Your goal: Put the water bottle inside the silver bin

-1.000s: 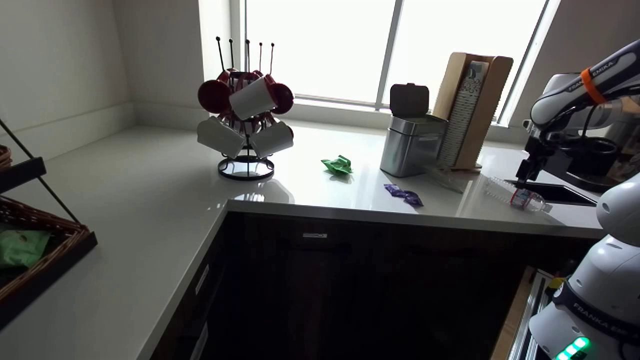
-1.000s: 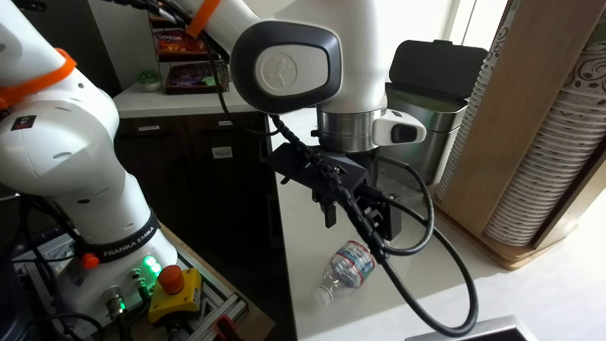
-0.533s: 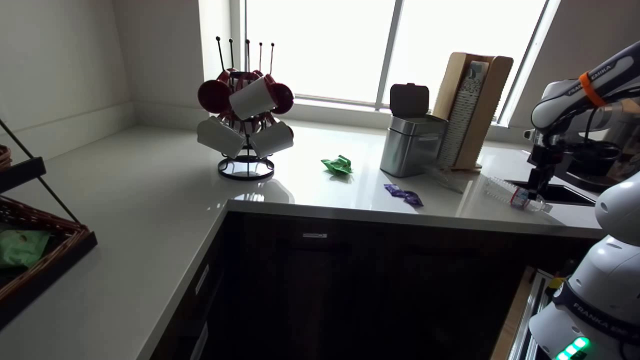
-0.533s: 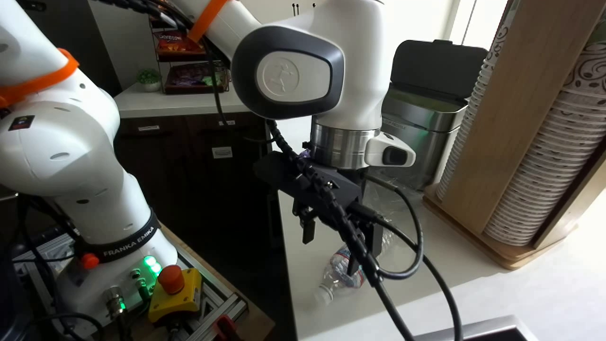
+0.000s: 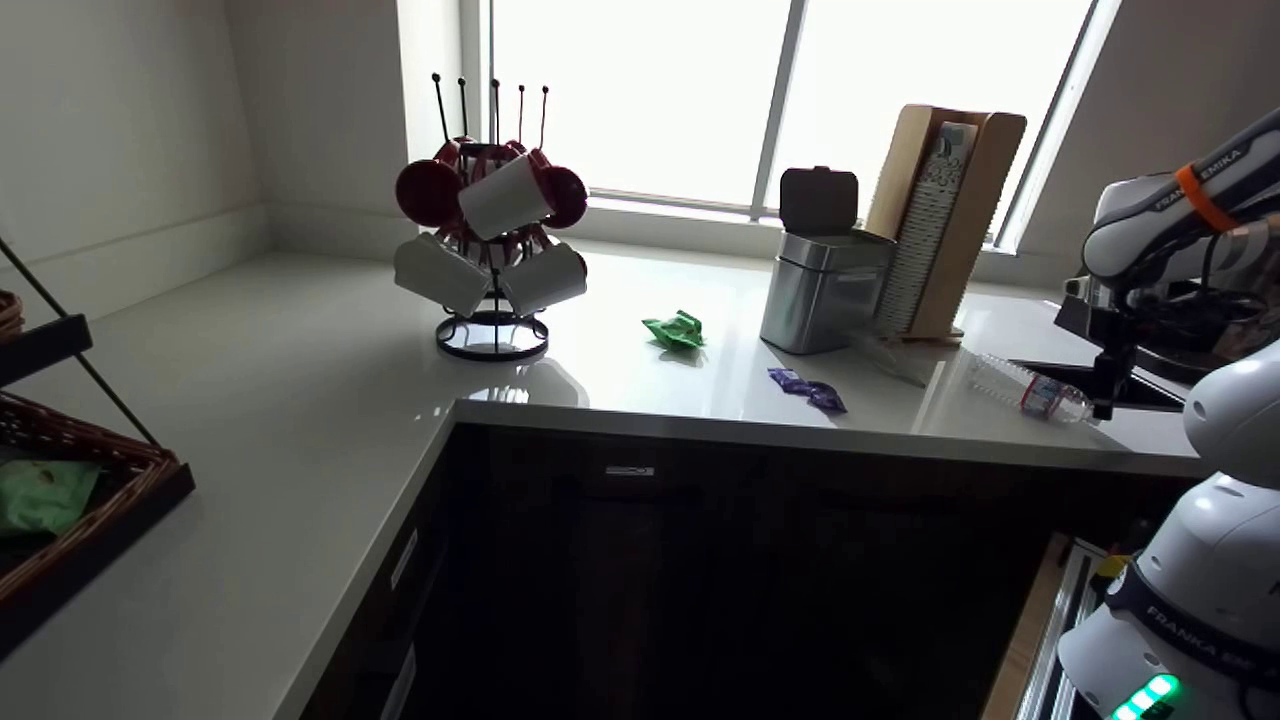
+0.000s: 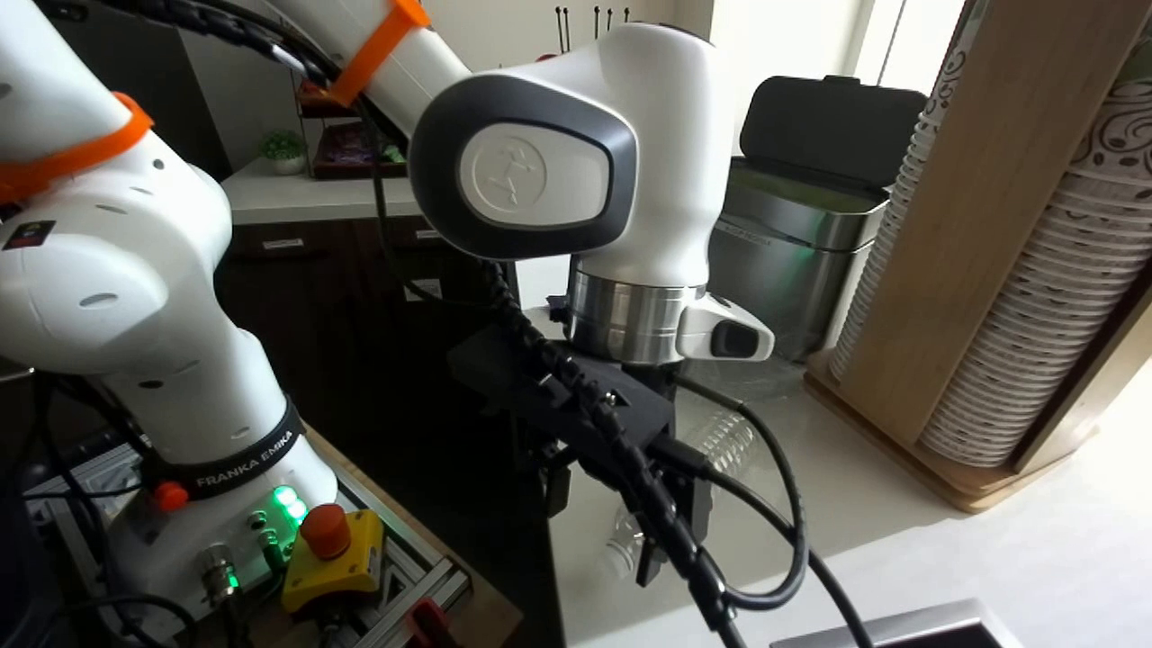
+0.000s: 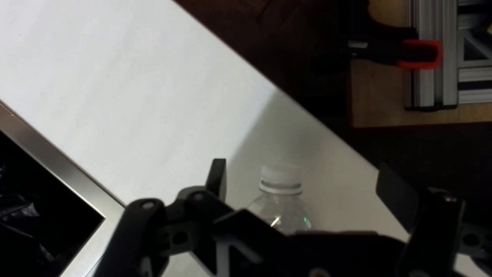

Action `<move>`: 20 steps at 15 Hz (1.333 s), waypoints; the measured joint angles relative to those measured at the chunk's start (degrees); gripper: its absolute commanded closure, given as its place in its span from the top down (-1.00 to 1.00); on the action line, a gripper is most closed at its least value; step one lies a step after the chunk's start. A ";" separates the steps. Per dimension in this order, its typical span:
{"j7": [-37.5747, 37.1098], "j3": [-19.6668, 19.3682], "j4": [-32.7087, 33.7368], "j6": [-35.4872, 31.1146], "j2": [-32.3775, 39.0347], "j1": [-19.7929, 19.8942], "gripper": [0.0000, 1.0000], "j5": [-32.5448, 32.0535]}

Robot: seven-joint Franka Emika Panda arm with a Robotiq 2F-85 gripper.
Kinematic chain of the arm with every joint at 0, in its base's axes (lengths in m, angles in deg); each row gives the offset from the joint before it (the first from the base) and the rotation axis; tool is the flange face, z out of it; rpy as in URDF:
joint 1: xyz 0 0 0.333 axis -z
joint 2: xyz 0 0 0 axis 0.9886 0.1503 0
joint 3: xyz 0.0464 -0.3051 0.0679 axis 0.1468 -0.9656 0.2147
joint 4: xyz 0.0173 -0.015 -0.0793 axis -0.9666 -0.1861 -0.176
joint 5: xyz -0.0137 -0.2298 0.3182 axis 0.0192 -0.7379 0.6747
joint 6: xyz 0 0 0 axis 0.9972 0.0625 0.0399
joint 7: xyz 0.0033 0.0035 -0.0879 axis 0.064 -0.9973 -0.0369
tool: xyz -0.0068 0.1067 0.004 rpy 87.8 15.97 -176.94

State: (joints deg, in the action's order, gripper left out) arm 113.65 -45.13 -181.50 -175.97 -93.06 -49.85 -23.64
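Observation:
The water bottle lies on its side on the counter, with its label (image 5: pixel 1043 397) facing the camera in an exterior view. Its clear ribbed body (image 6: pixel 727 441) shows partly behind my gripper in an exterior view. My gripper (image 5: pixel 1105 400) is open and low over the bottle's cap end; it also shows in an exterior view (image 6: pixel 605 531) and the wrist view (image 7: pixel 307 184). In the wrist view the white cap (image 7: pixel 281 179) lies between the spread fingers, nearer the left one, with visible gaps. The silver bin (image 5: pixel 825 295) stands with its lid open; it also shows in an exterior view (image 6: pixel 778 283).
A wooden cup holder (image 5: pixel 985 230) stands beside the bin. Purple wrappers (image 5: pixel 808 390) and a green packet (image 5: pixel 677 330) lie on the counter. A mug rack (image 5: pixel 492 335) stands farther left. A metal-rimmed dark opening (image 7: pixel 50 154) and the counter's front edge are near the gripper.
My gripper has come down toward the counter and shifted along the bottle to its cap end. The bottle and the silver bin have not moved.

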 measured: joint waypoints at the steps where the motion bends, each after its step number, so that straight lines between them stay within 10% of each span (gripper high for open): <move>1: 0.00 -0.15 -0.31 -0.01 0.00 0.13 1.00 -0.60; 13: -0.76 -1.69 -2.58 -6.42 0.71 0.52 -0.87 -1.73; 20: -0.39 -1.94 -2.63 -6.86 1.23 0.48 -0.85 -1.16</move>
State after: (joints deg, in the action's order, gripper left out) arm 113.27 -47.07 -184.13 -182.83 -91.83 -49.37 -24.80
